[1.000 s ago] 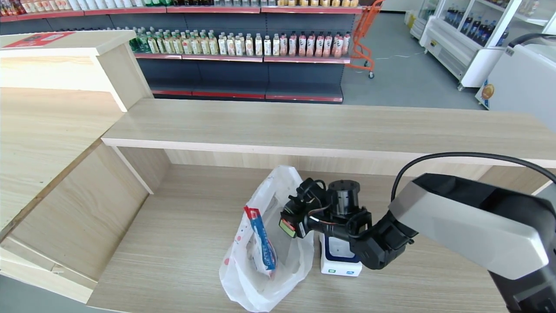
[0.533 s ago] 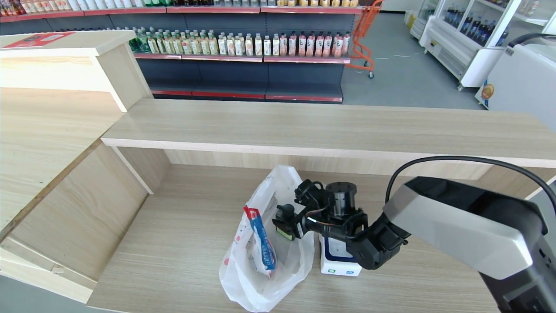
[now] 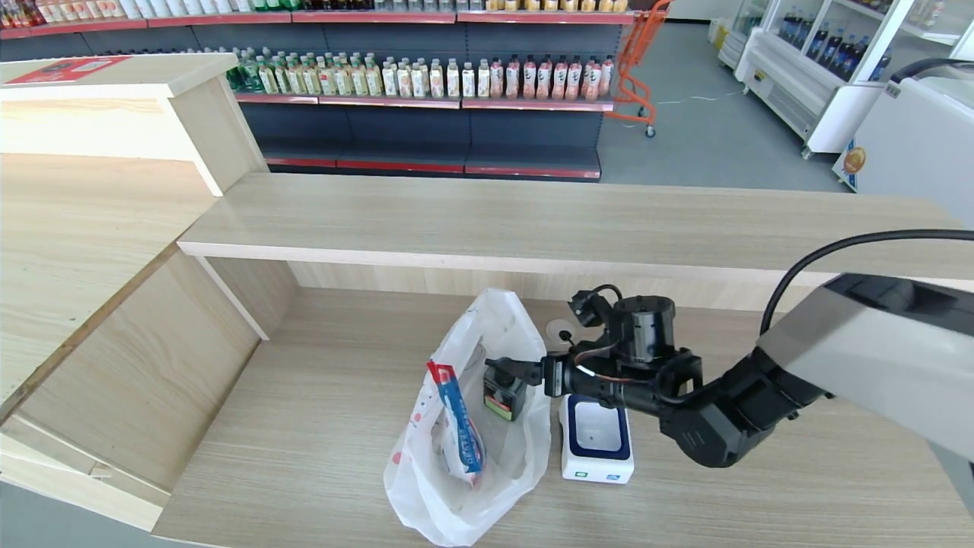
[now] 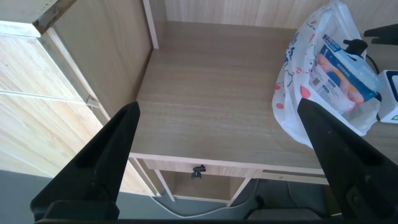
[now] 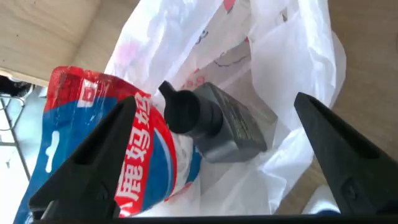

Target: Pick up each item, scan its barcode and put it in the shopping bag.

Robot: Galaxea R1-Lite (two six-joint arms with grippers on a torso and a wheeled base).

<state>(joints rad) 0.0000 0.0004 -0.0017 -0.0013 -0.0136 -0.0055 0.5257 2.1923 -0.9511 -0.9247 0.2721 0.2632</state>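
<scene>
Closest in, the left claw [image 4: 217, 106] hangs above the near edge of the desk [image 3: 319, 426], fingers spread with nothing between them. My guess is it's parked there so it stays out of the other arm's way.

Next up is the shopping bag [image 3: 426, 487], a thin white plastic one slumped open on the desk. A blue-and-red packet [image 3: 460, 430] leans inside it. Beside that packet is a small dark bottle [image 3: 502, 392] with a black cap, lying in the bag's mouth on the side toward the scanner [image 3: 597, 445].

The right claw [image 5: 214, 99] sits right over that bottle, spread wide. In the wrist view there's a gap on both sides of it, so nothing is gripped and the bottle rests on the plastic by itself. That looks like a drop-off to me: scan done, item let go low inside the bag so it doesn't bounce or tip out.

The white-and-blue scanner stands just beside the bag, touching or nearly touching its wall. That makes sense, since it keeps the trip from scan to bag short.

The snag risk is the floppy plastic catching a finger on the way out.

Farther back are the raised counter ledge [image 3: 533, 221] and the shelves of drinks [image 3: 426, 76].
</scene>
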